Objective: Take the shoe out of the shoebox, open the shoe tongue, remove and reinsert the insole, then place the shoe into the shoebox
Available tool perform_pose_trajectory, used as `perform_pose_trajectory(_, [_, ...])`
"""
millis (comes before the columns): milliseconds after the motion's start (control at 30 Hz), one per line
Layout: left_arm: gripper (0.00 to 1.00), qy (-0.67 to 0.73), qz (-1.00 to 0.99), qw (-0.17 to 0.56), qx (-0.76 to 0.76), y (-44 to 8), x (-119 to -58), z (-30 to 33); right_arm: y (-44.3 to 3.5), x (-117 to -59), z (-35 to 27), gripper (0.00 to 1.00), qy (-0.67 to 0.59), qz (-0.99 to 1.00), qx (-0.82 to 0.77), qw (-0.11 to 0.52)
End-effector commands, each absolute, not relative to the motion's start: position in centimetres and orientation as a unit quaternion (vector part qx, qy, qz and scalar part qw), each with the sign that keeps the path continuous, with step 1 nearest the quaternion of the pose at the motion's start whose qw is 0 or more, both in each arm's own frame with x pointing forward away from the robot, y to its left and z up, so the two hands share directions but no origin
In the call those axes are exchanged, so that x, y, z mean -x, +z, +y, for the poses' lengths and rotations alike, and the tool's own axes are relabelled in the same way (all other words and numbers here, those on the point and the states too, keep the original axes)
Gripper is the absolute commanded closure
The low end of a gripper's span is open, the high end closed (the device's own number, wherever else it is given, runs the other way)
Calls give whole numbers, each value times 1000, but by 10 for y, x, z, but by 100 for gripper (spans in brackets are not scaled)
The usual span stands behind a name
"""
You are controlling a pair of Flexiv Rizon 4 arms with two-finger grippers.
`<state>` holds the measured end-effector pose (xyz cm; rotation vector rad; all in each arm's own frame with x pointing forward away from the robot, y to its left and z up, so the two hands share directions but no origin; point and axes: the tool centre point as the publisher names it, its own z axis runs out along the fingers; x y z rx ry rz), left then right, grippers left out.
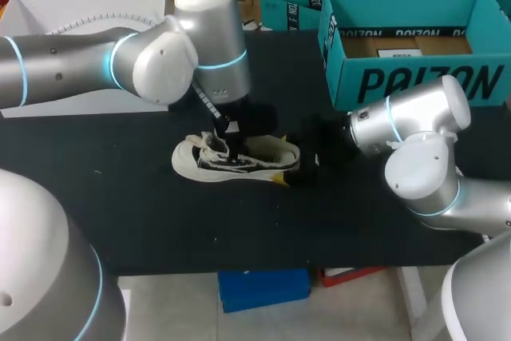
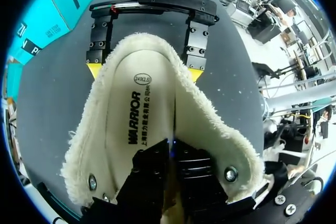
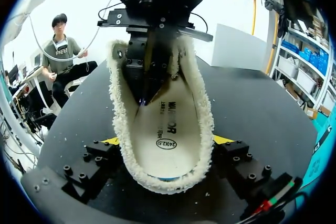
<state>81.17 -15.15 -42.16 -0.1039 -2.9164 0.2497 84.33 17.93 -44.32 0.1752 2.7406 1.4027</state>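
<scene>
step: insole removal, I'd guess | your black-and-white fleece-lined sneaker [image 1: 235,157] lay on the black surface [image 1: 160,221], outside the teal cardboard shoebox [image 1: 415,77] | right jaws clamped its heel from both sides | left jaws sat inside over the cream printed insole [image 2: 131,114], couldn't tell open or closed | next needed: pinch insole edge, lift | print: insole stamp, box lettering

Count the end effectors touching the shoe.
2. The right end effector clasps the heel of the shoe from both sides. The left end effector reaches down inside it, onto the insole.
</scene>
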Motion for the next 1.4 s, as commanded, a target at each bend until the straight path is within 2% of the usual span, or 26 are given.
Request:
perform_pose_trajectory(33, [70,84,-992,92,35,-441,-801,-152,-445,-844,179,100,455,888,-58,29])
perform_pose_trajectory(67, [67,81,-992,86,35,-442,-801,-151,-445,-844,179,100,455,888,-58,29])
perform_pose_trajectory(267, [69,66,-997,34,34,-450,-803,-151,-445,-844,179,100,455,888,-58,29])
perform_pose_trajectory(333, [71,55,-998,5,35,-453,-803,-151,-445,-844,179,100,455,888,-58,29])
perform_pose_trajectory(433, [81,27,-998,-46,39,-458,-803,-150,-445,-844,179,100,455,888,-58,29])
perform_pose_trajectory(900, [69,-69,-972,-215,63,-493,-829,-125,-445,-844,179,100,455,888,-58,29])
perform_pose_trajectory(1400, [74,-37,-938,-342,30,-500,-870,-111,-445,-844,179,100,455,888,-58,29])
